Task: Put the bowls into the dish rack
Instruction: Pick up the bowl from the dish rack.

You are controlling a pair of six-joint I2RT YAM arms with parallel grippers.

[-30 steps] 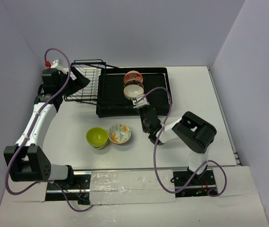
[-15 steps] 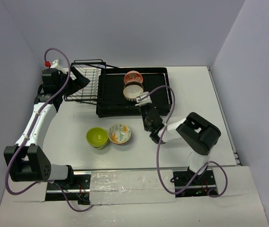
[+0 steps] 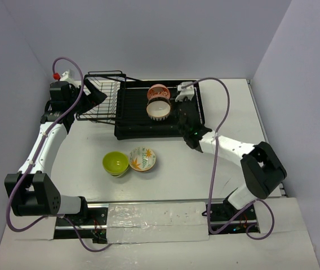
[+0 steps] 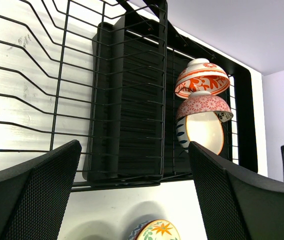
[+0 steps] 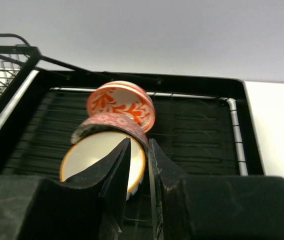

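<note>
Right gripper (image 5: 138, 165), jaws nearly together and empty, has backed off the cream bowl (image 3: 159, 108) now standing ahead in the dish rack (image 3: 132, 115); left gripper (image 4: 132, 200) jaws apart; two bowls remain.

Two bowls (image 3: 158, 101) stand in the dish rack (image 3: 129, 115) at upper centre; two more (image 3: 129, 162) sit below it on the worktop (image 3: 227, 112).

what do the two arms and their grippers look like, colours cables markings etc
Both arms have white link shells with chunky black joint housings, and a purple cable loops loosely along each. The left arm carries a small red cap near its wrist. The left gripper has broad black fingers with a fine mesh-like texture. The right gripper has matte black wedge-shaped fingers. No sleeves or printed markings are visible.
</note>
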